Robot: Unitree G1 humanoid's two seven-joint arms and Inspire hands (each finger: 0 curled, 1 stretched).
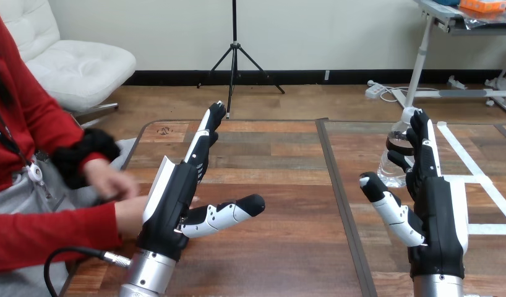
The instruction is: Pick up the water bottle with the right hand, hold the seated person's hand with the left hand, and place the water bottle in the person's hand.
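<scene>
Left hand (173, 201): fingers straight, empty; person's nearer hand (128, 215) just beside its back; right hand (436, 216): spread, empty; water bottle (390, 176) behind its fingertips.

Wooden table (281, 185), dark seam (336, 185) down its middle, white tape lines (460, 150) at right.

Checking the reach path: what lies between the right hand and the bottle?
Nothing, by the head view: the open right hand stands just before the bottle, its fingers covering part of it; contact cannot be told.
</scene>
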